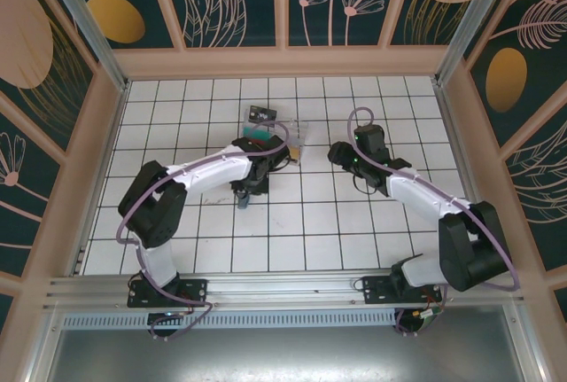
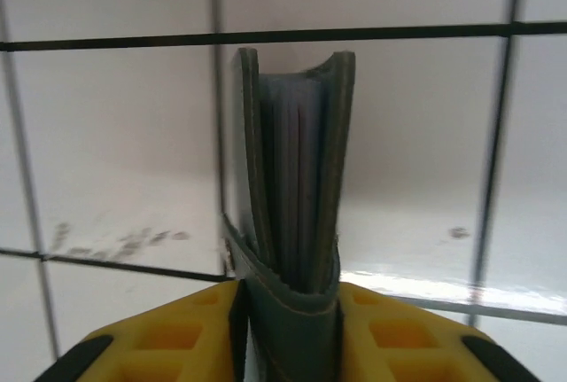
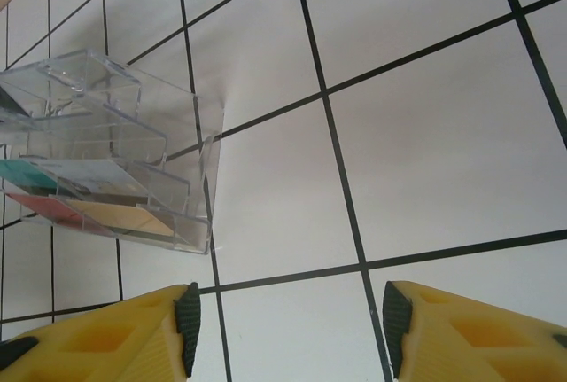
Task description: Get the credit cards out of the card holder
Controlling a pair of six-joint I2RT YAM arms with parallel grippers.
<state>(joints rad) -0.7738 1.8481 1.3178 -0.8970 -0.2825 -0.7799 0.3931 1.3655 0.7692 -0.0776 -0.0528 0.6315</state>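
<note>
The left gripper is clamped on the upright wallet at centre frame. The right gripper has its fingers apart, with the clear tray at upper left.

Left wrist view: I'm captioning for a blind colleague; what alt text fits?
A teal wallet, seen edge-on, is gripped at its near end by the left gripper, yellow fingers on either side. Thin grey layers show between its slightly parted halves; white tiled table behind.
</note>
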